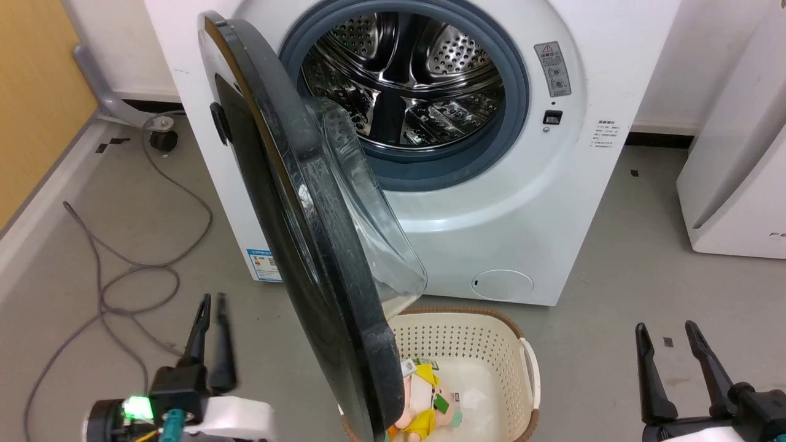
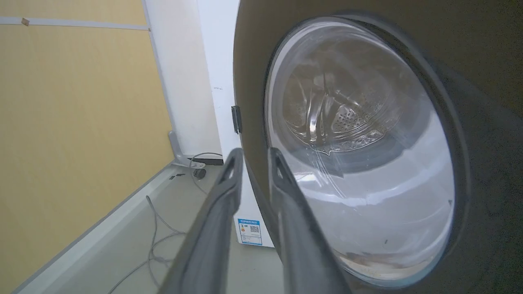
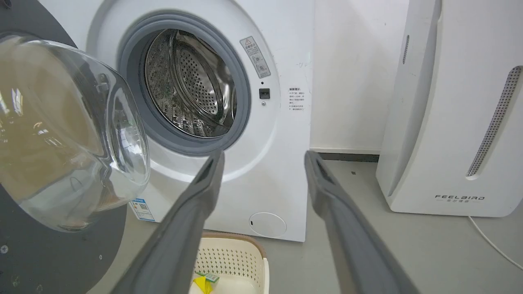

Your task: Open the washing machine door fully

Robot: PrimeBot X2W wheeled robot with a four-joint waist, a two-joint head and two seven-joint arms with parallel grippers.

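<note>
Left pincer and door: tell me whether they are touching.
Apart. The head view shows a strip of bare floor between the left pincer and the door, so there is a plain gap.

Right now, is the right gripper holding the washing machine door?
No, the right gripper stands open over the floor, well apart from the washing machine door.

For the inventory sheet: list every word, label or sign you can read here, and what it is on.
"FEELBIRD": on the white appliance beside the washing machine.
Grey warning sticker with a red triangle, on the washing machine's front: too small to read.
Printed lines below that sticker: too small to read.
Blue sticker with a QR code, low on the machine: too small to read.
</note>
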